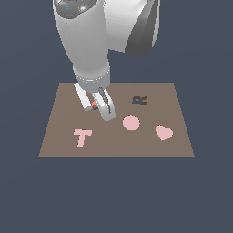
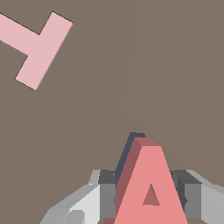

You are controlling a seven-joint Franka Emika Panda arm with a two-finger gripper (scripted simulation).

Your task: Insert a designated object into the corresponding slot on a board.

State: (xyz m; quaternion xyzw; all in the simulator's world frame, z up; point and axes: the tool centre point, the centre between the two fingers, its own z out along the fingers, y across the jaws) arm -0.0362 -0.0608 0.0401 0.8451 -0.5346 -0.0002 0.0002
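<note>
The brown board [image 1: 116, 136] is overhung by the claw [image 1: 99, 105], which is clenched on the red A [image 2: 151, 188]. A sliver of the dark slot [image 2: 129, 151] is seen just beside the A.

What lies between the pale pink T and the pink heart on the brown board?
The pink circle, seen in the exterior view, sits between the pale pink T and pink heart.
</note>
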